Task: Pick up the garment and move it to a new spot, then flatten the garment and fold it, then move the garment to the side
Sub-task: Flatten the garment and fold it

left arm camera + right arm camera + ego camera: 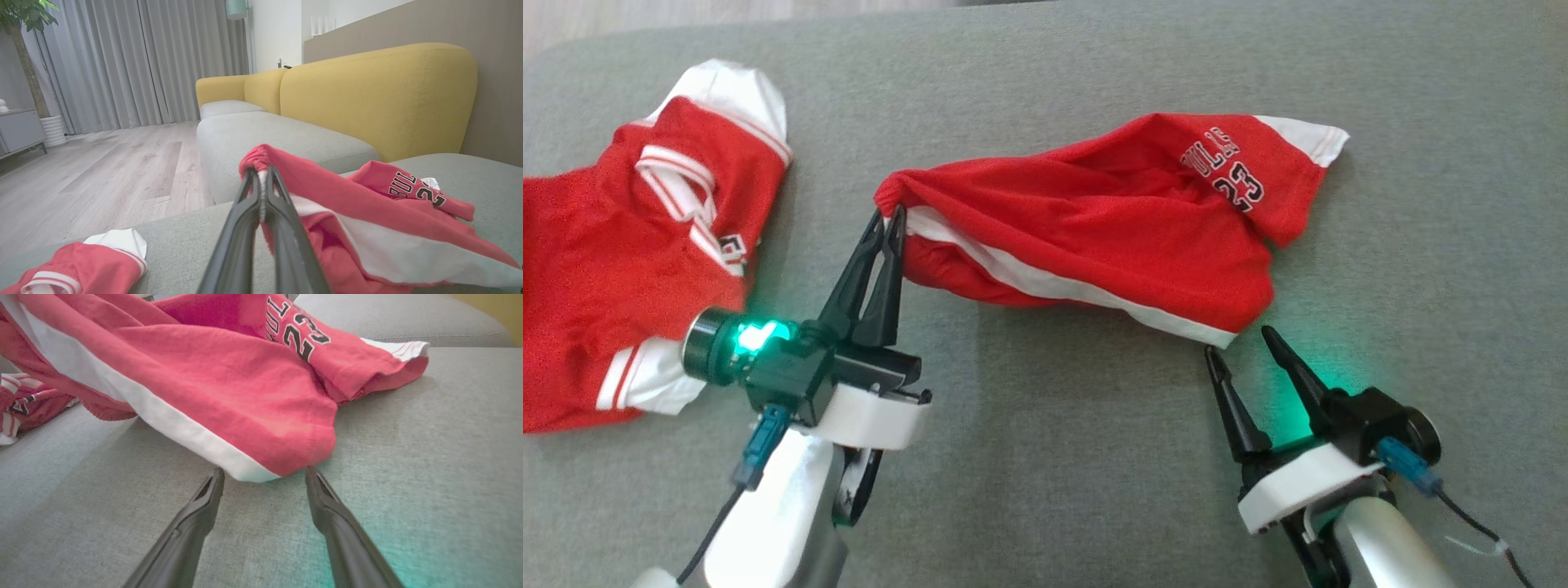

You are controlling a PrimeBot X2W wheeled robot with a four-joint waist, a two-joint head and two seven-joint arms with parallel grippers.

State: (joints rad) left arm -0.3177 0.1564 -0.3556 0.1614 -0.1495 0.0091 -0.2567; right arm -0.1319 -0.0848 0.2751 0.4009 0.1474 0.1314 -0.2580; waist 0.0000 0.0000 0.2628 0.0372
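The red jersey garment with a white side band bears black, white-edged lettering: "BULL", partly lost in folds, above the number "23".

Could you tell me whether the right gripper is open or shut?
Open: the right gripper has its jaws apart near the garment, clamping nothing.

— What's my left claw holding?
— I see it pinched tight on the gathered edge of the red shorts, with the white stripe trailing off right. The red-and-white jersey T-shirt lies apart at lower left on the gray seat cushion.
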